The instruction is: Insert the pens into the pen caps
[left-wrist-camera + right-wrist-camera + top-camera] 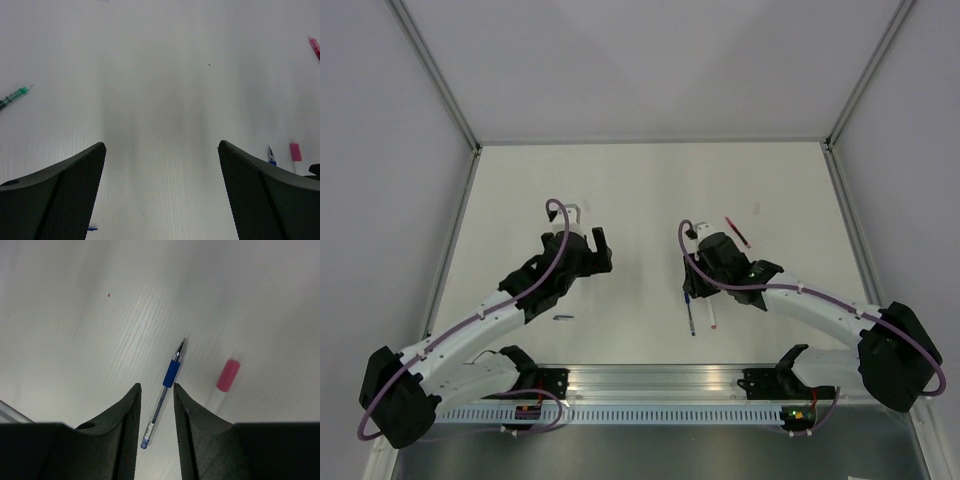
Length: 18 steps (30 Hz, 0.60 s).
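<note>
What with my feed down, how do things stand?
Left gripper open, empty. Right gripper open, straddling the blue pen, uncapped, flat on the table. Nothing in the way.

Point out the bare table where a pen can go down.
Free: the lane between the left pincer and right pincer, and the wide far strip of table from them to the back wall. Crowded: around the right pincer, where the blue pen, white pen and red pen lie.
</note>
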Motion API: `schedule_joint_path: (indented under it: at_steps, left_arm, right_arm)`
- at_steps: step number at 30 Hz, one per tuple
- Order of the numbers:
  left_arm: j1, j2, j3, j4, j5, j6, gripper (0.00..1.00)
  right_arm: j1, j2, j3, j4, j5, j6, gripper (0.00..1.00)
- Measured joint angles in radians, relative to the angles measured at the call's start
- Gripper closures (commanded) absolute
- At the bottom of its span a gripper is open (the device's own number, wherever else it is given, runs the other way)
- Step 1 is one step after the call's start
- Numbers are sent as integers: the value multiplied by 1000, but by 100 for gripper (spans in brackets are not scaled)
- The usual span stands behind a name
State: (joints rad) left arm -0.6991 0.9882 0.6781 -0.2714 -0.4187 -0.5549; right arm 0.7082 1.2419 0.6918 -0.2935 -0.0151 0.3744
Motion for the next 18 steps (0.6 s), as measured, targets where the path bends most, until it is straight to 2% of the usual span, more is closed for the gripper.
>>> schedule_joint_path:
  at_steps: [3,5,12,14,18]
  left_arm:
    - [43,0,0,-31,67,-34,2]
    - [116,-2,-7,-41,112,-67,2]
    - [547,-12,-136,-82,397,-239,6]
    - [592,2,-152,-137,422,-277,4]
    - [594,15,-152,-217,423,-340,4]
  right_arm:
    - [51,0,-1,0,25,10,62]
    - [64,1,-7,1,45,16,62]
    - [95,33,-52,6,82,40,63]
    - [105,59,-52,9,85,46,63]
    - [127,102,-61,18,97,60,63]
